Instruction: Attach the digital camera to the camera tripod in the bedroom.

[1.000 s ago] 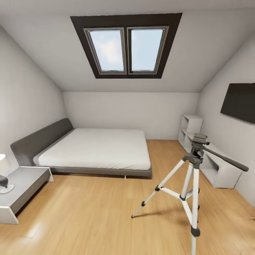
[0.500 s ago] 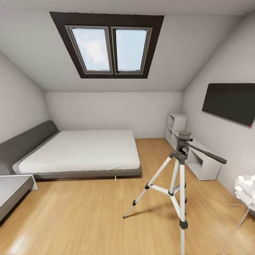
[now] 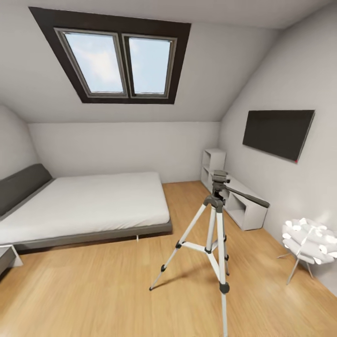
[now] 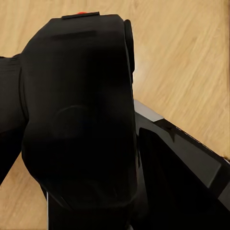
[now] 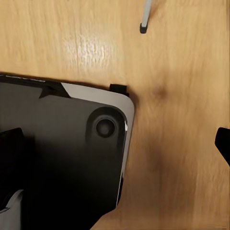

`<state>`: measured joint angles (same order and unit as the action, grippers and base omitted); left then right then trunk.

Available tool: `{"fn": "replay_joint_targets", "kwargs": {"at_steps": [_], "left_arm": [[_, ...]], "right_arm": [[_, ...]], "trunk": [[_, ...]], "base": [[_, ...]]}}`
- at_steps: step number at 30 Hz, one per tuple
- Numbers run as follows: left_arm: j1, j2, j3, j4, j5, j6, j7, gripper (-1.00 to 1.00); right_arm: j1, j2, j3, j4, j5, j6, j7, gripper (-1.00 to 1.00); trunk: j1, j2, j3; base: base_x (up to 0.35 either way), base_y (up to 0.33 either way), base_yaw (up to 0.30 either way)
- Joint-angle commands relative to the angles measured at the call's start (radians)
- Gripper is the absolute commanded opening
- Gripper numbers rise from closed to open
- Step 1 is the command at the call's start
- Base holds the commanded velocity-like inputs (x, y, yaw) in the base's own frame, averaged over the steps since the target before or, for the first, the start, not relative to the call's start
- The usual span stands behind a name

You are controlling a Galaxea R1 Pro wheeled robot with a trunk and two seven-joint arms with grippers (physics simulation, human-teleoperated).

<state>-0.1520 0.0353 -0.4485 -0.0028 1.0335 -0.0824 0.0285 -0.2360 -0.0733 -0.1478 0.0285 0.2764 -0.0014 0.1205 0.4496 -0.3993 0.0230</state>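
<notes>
The camera tripod stands on the light wood floor of the bedroom, right of centre in the head view, its pan handle pointing right. One of its black-tipped legs shows in the right wrist view. The digital camera, black with a red button on top, sits close in the left wrist view, and my left gripper is shut on it. My right gripper is open, its dark fingertips wide apart above the floor.
A low bed lies at the left, under a dark-framed skylight. White cube shelves and a black TV line the right wall, with a white petal-shaped lamp near it. My dark base shows below the right gripper.
The head view has swung to the right: tripod, bed and skylight sit further left in the picture, the nightstand has nearly slid out and the white lamp has come in.
</notes>
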Motion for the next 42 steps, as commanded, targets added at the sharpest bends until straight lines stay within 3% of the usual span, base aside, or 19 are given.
{"fn": "replay_joint_targets", "kwargs": {"at_steps": [1, 42], "left_arm": [[0.0, 0.0, -0.009, 0.0, 0.003, -0.002, 0.002, -1.0], [0.0, 0.0, -0.009, 0.0, 0.002, -0.001, 0.002, -1.0]], "right_arm": [[-0.001, 0.0, -0.009, 0.002, 0.009, 0.0, 0.002, 1.0], [-0.001, 0.0, -0.009, 0.002, 0.009, 0.0, 0.002, 1.0]], "trunk": [[0.0, -0.001, 0.0], [0.0, -0.001, 0.034]], "base": [[0.0, 0.0, -0.289], [0.0, 0.0, -0.268]]}}
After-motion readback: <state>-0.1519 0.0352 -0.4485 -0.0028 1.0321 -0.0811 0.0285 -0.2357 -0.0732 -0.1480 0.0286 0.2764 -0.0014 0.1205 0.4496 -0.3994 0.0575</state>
